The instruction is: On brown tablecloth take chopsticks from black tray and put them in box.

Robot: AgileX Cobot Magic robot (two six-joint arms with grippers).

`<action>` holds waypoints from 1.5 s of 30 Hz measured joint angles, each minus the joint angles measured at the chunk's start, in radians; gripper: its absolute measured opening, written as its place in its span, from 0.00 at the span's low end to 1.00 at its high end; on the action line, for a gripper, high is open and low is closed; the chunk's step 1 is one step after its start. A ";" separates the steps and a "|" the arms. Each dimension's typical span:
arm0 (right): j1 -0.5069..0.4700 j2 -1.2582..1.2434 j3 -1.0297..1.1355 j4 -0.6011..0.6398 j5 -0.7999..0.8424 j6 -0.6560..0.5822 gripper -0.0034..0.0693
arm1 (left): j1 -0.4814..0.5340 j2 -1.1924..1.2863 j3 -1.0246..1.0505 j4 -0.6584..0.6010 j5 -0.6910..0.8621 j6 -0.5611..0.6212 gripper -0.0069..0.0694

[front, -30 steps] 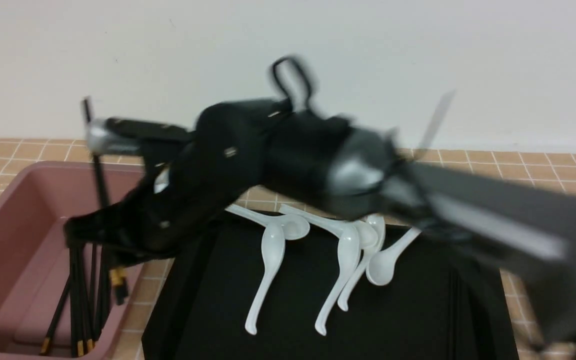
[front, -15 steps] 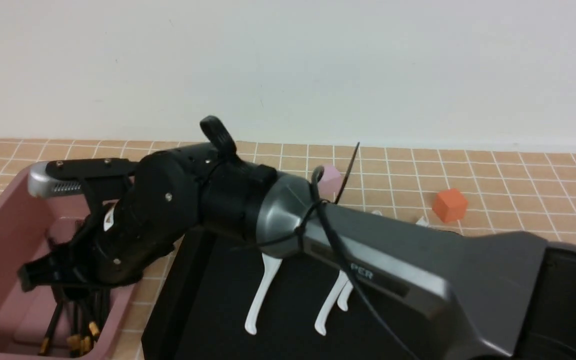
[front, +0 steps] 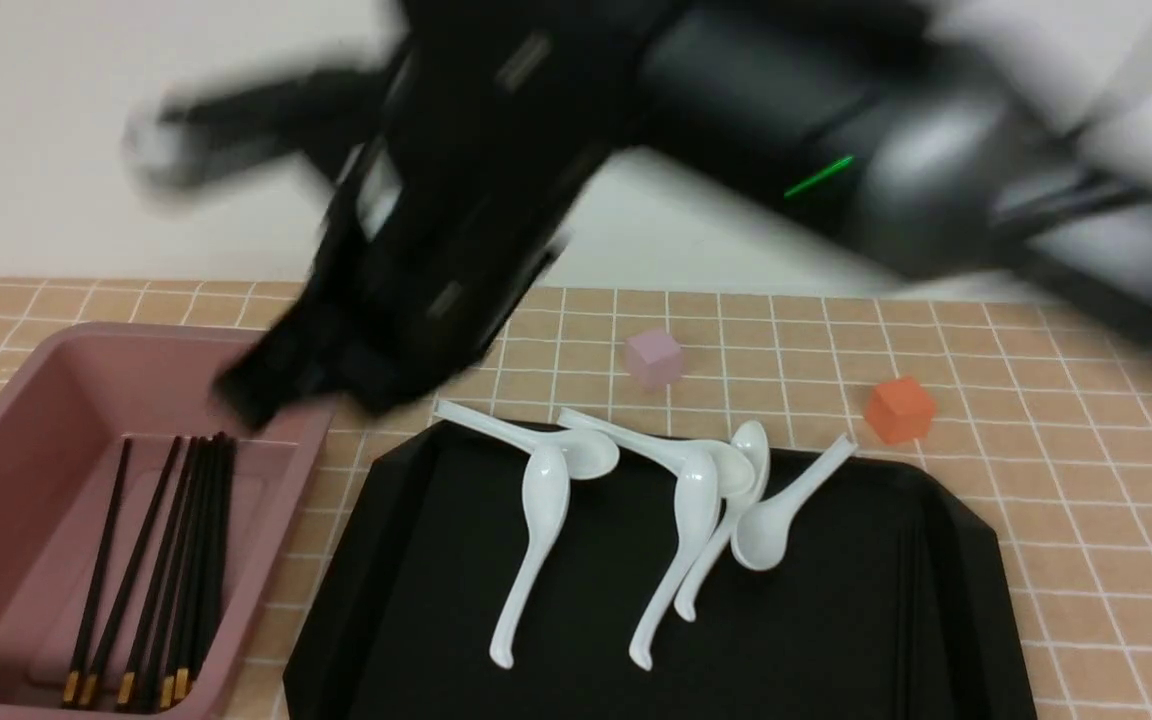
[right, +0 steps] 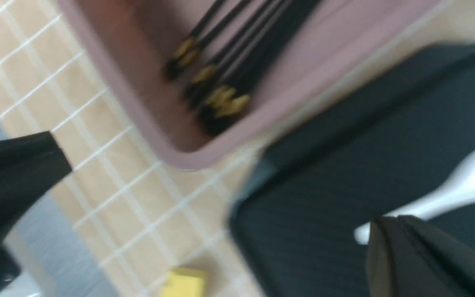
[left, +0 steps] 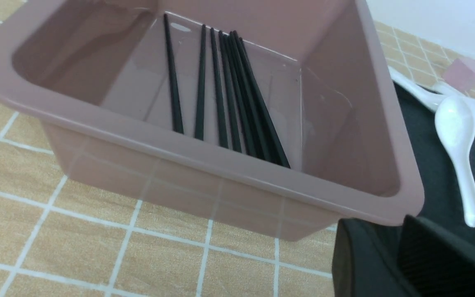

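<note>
Taking the black tray (front: 736,620) as our landmark, we open on its left with the box (front: 41,400), a dusty-pink tub on the brown tablecloth (front: 1116,430). And there are the chopsticks (front: 141,580), a bunch of them lying lengthwise on the box's floor, gold ends toward the camera side!

The left gripper (left: 402,225) is down by the box in its own wrist view; how wide it stands, I cannot tell, and I see nothing in its hold. Above the gap between box and tray, the right gripper (right: 390,225) is shut and empty, its arm a dark blur right across the front view.

Into the tray now: six white spoons (front: 696,500), bowls crowding toward the far rim, some overlapping, two handles poking over that rim. Just beyond the tray, on the cloth, sits a pink cube (front: 654,360); farther right, off the tray's far right corner, an orange cube (front: 900,410). Inside the tray's right side run thin dark sticks (front: 904,620), hard to pick out against the black.

The surface wears that tan cloth all around the tray, its white lines making neat little tiles. The right wrist view adds a yellow block (right: 183,284) near the tray and a grey area (right: 64,243) past the cloth's edge. Behind everything, a pale, plain wall (front: 736,240) backs the scene, evenly lit.
</note>
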 joint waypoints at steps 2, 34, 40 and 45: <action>0.000 -0.136 0.060 -0.065 0.008 0.000 0.03 | 0.000 0.000 0.000 0.000 0.000 0.000 0.31; 0.000 -1.493 1.834 -0.248 -1.108 0.135 0.04 | 0.000 0.000 0.000 0.000 0.000 0.000 0.35; 0.000 -1.520 1.939 -0.249 -1.114 0.133 0.05 | 0.000 0.000 0.000 0.000 0.000 0.000 0.35; 0.000 -1.521 1.956 -0.249 -1.113 0.133 0.05 | 0.000 0.000 0.000 0.000 0.000 0.000 0.36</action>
